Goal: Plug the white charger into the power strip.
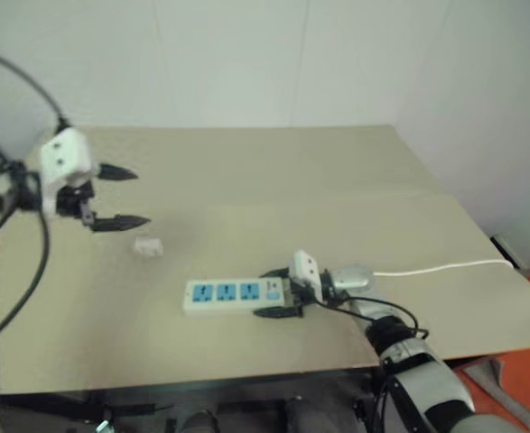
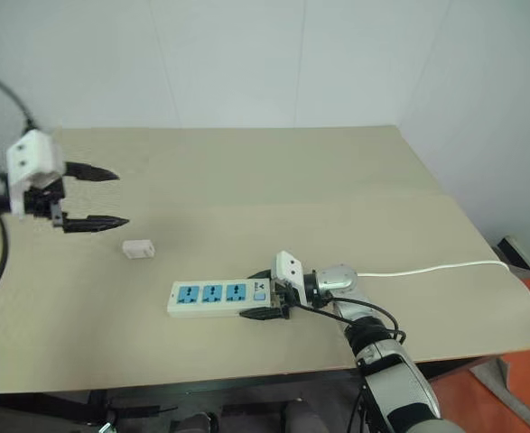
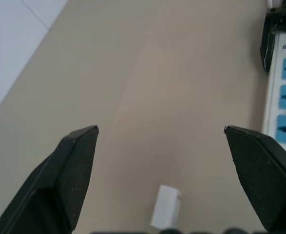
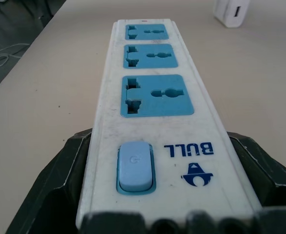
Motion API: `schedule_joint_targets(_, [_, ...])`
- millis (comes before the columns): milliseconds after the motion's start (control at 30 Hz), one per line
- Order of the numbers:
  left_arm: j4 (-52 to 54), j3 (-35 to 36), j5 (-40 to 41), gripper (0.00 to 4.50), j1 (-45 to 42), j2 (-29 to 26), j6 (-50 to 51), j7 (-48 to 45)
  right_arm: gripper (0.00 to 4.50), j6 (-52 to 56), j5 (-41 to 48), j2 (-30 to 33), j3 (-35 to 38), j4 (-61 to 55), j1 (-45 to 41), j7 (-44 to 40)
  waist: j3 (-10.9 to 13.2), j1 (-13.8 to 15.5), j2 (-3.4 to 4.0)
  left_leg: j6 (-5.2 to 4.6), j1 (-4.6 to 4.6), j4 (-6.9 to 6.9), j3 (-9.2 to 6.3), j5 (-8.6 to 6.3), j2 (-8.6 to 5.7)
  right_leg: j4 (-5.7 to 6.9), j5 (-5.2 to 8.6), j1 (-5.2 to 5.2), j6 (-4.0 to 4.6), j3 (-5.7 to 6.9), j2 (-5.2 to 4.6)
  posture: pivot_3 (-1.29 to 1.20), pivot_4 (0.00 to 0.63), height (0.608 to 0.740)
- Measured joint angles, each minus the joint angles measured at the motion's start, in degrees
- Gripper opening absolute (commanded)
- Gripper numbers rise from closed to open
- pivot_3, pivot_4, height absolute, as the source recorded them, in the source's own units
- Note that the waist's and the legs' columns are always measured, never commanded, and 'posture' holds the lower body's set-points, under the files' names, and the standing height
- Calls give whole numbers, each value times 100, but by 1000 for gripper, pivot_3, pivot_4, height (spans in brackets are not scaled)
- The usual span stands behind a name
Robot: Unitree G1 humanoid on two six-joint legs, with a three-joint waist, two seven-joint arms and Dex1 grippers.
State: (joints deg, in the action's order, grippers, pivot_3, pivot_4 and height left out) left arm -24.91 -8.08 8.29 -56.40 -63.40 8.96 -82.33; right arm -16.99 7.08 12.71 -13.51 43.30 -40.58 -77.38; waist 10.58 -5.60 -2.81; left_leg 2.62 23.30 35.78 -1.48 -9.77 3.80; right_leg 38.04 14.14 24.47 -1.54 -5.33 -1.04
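From the head views we see the long white plastic power strip (image 2: 218, 297) with three blue sockets lying on the beige tabletop (image 2: 274, 194), its switch end clenched by our right tool (image 2: 266, 293). The small white rectangular plastic charger (image 2: 138, 248) lies apart, far-left of it. Our left tool (image 2: 102, 197) hangs released, above the charger's left.

In the right wrist view, all three sockets are unfilled.

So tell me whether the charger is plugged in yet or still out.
Out. The white charger lies loose on the table, apart from the power strip, whose three blue sockets are empty.
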Motion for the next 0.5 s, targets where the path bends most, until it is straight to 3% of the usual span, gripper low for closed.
schedule_joint_targets(133, [-1785, -1204, -1528, 4500, -1574, 354, -1481, -678, 3424, -3, -23, -37, -41, 0, -28, -21, 2, -5, 3, 0, -2, 0, 2, 0, 2, 2, 0, 2, -1, -5, 3, 0, 150, 740])
schedule_joint_targets(267, [-3414, -2199, -2467, 4500, -2609, 939, -2613, -967, 3424, -1, -21, -10, -46, -26, -30, -34, 5, 5, 4, -1, 10, 3, -1, 0, 2, 2, 0, 7, -2, -4, 4, 0, 150, 740])
schedule_joint_targets(500, [-4720, -2704, -3563, 4500, -3076, 1929, -3215, -919, 3424, 37, -25, 41, -91, -215, 14, -40, 9, -5, 7, -4, 23, 6, -2, -2, 2, 7, 0, 18, -4, -7, 4, 0, 150, 740])
